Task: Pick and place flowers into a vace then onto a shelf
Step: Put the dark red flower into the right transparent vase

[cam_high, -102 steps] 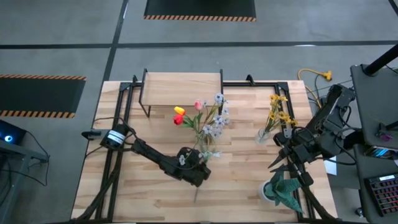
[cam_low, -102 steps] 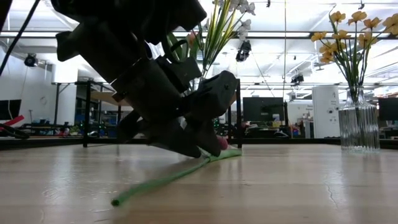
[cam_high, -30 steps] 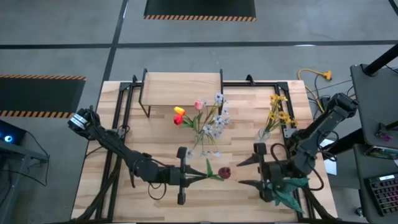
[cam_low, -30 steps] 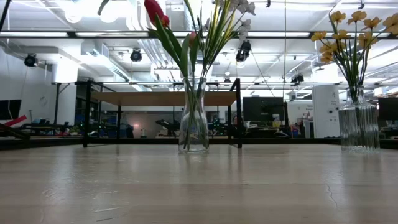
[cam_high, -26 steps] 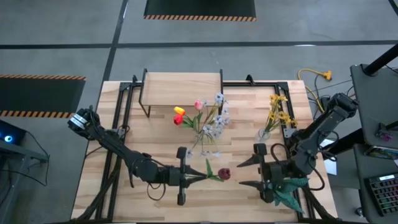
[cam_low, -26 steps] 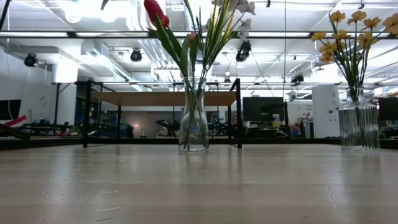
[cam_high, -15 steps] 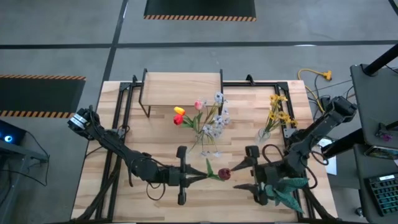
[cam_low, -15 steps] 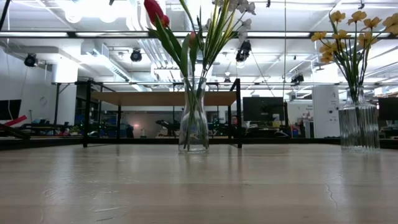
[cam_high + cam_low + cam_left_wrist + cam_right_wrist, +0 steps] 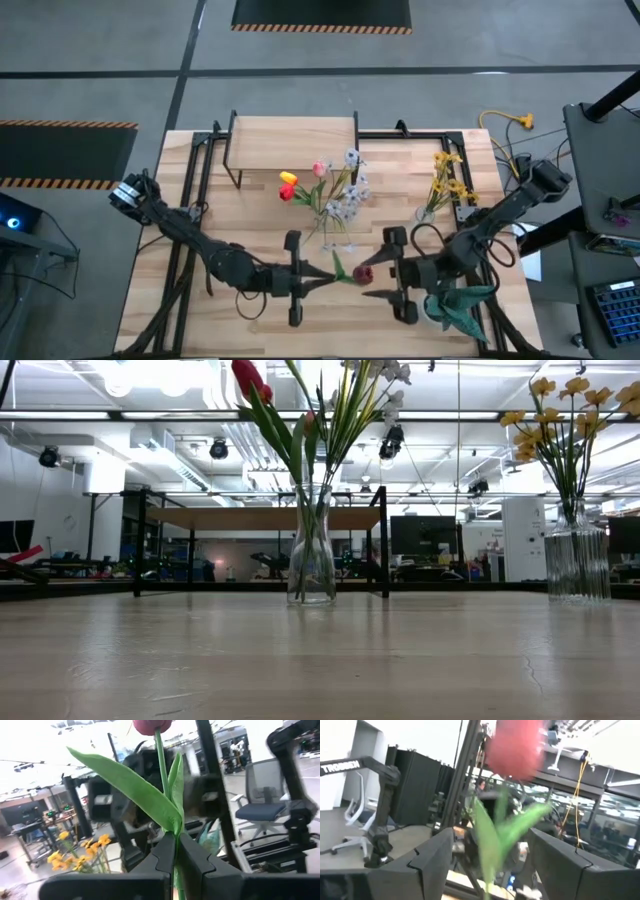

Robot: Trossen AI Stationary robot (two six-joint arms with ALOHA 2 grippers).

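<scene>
Left end effector (image 9: 322, 283) clamped shut on the green stem of one dark maroon tulip (image 9: 363, 273), held above the counter (image 9: 250, 220); stem runs lengthwise straight out from the fingertips, bloom end pointing toward the right end effector (image 9: 372, 284), whose fingers are spread wide on either side of the bloom, gripping nothing. Two glass vases counted: central vase (image 9: 311, 546), beyond both end effectors, with red, yellow, pink and pale flowers (image 9: 325, 190); second vase (image 9: 576, 560) with one yellow bunch (image 9: 446, 180), beyond the right end effector. One shelf (image 9: 293, 142), far side.
</scene>
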